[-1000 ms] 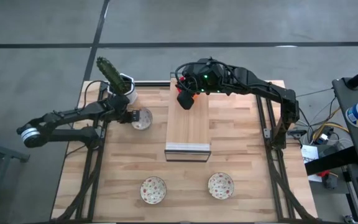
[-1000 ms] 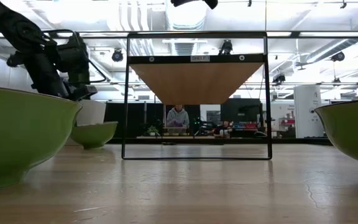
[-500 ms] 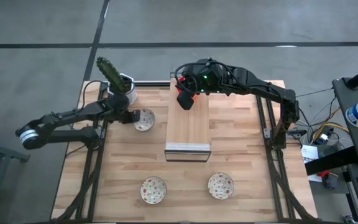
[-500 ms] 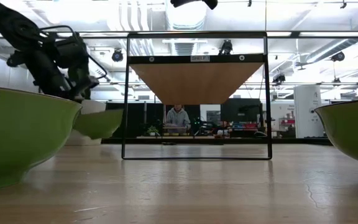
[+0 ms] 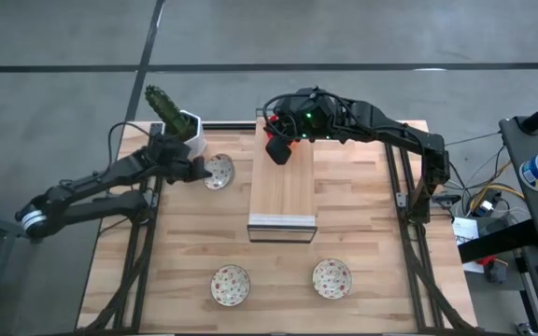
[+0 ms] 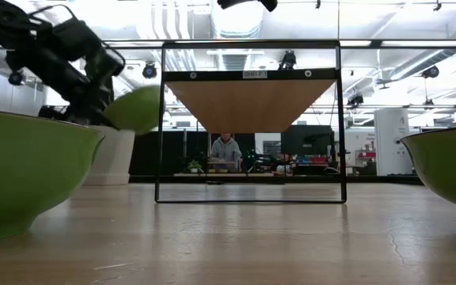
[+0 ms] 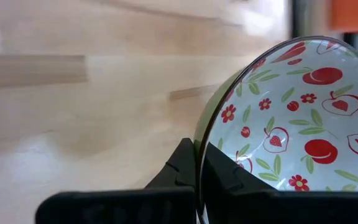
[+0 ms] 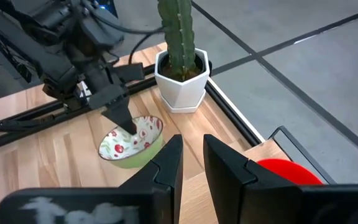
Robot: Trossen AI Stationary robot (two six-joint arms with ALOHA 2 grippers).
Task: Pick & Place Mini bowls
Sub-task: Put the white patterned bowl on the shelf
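My left gripper point(image 5: 197, 171) is shut on a mini bowl point(image 5: 219, 172), white inside with a red floral pattern and green outside. In the low view this bowl point(image 6: 136, 108) is off the table and tilted. The right wrist view shows the bowl point(image 8: 131, 144) beside the cactus pot point(image 8: 182, 81). Two more patterned bowls point(image 5: 231, 285) point(image 5: 332, 278) stand on the table's near part. A red bowl point(image 8: 288, 171) sits on the wooden shelf's far end. My right gripper point(image 8: 191, 163) hovers over that end, open with a narrow gap and holding nothing. My left gripper pinches the patterned bowl by its rim point(image 7: 201, 154), one finger inside the bowl point(image 7: 229, 180) and one on the green outer wall. The fingers come from the table's left side, slanting down. The bowl is lifted clear of the table and tilted.
A wooden shelf point(image 5: 283, 191) on a black frame point(image 6: 250, 47) stands mid-table. The white pot with the green cactus point(image 5: 183, 124) stands close behind the left gripper, at the far left. The two near bowls fill the low view's edges point(image 6: 22, 174) point(image 6: 450, 170).
My left gripper has risen and shifted toward the far edge and the shelf, carrying the patterned bowl. The bowl stood on the table a second ago; now it is lifted clear and tipped. The right arm has kept still.
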